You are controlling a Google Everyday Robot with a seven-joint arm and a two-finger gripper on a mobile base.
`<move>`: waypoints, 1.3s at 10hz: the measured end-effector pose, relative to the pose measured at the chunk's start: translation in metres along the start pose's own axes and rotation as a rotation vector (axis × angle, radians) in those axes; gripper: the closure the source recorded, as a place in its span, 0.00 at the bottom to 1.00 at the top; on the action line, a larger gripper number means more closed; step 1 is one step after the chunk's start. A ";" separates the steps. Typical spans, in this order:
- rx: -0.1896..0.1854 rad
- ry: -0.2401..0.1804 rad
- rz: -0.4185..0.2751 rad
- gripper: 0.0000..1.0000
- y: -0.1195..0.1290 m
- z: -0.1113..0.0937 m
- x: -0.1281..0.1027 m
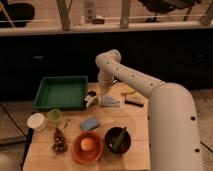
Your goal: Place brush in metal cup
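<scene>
The tool (96, 98) hangs low over the far middle of the desk (135, 125), just right of the green tray (60, 92). Whether it is clenched or released cannot be told. The brush (89, 101) shows as a pale streak at the tool, beside the tray's right rim.

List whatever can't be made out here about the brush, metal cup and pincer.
- Camera view: the pincer hangs over the wooden table's back, beside the green rectangular plastic tray; the wrist hides whatever it holds.
- Thin white-handled brush: fine details too small to pick out.
- Small shiny metal cup: perhaps the dark shape by the tray; not identifiable.
- Table's right edge: hidden by the white robot arm.
</scene>
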 end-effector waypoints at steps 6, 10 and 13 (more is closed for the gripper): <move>0.020 -0.009 -0.013 1.00 -0.012 -0.012 0.002; 0.034 -0.038 -0.027 1.00 -0.020 -0.013 0.001; 0.030 -0.060 -0.043 1.00 -0.026 -0.010 -0.004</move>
